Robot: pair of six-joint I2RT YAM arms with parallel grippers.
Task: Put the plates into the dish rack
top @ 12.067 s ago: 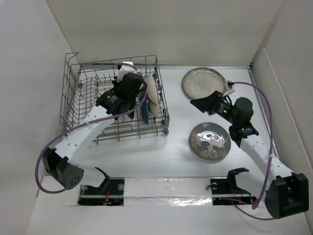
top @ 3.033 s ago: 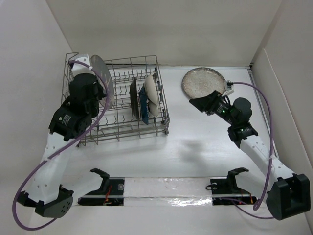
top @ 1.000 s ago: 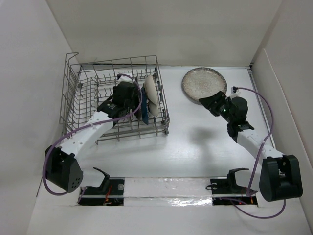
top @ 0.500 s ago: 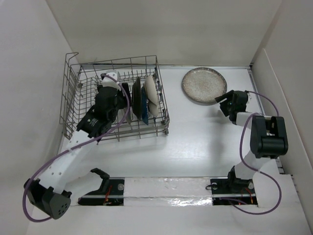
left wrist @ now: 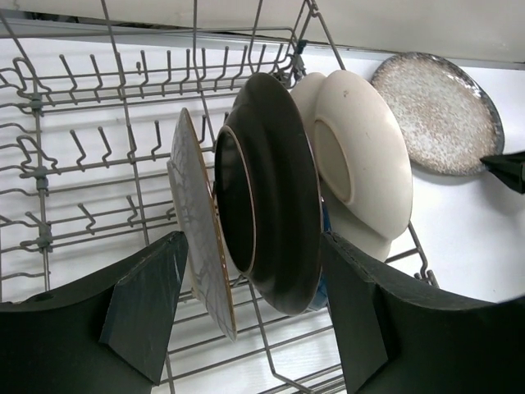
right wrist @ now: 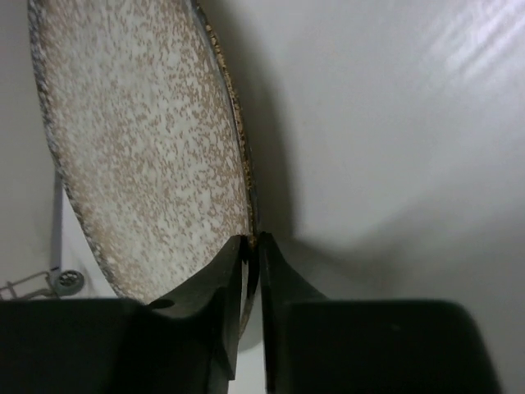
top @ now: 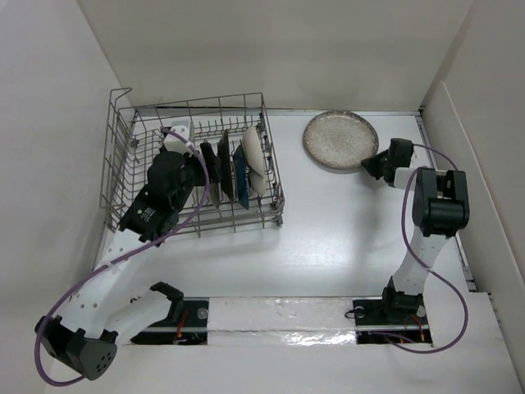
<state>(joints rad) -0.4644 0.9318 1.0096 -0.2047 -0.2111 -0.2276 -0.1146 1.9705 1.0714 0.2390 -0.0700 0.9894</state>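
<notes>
The dish rack (top: 131, 164) stands at the back left. Upright in its tines, left to right, are the grey deer plate (left wrist: 197, 222), the dark dish, a blue dish, and two cream plates (left wrist: 369, 164). My left gripper (left wrist: 250, 254) is open inside the rack (left wrist: 82, 148). Its fingers straddle the deer plate and the dark dish without gripping either. The speckled grey-beige plate (top: 340, 139) lies on the table at the back right. My right gripper (right wrist: 253, 246) is shut on its right rim (right wrist: 148, 148), where a shadow shows under the edge.
The rack's left half holds only bare tines (left wrist: 90, 82). White walls enclose the table at the back and on both sides; the right wall (top: 484, 164) is close to the right arm. The arm bases sit along the near edge.
The right gripper has reached out to the speckled plate's right rim and shut on it. The left gripper has drawn back a little; the deer plate stands free in the rack.
</notes>
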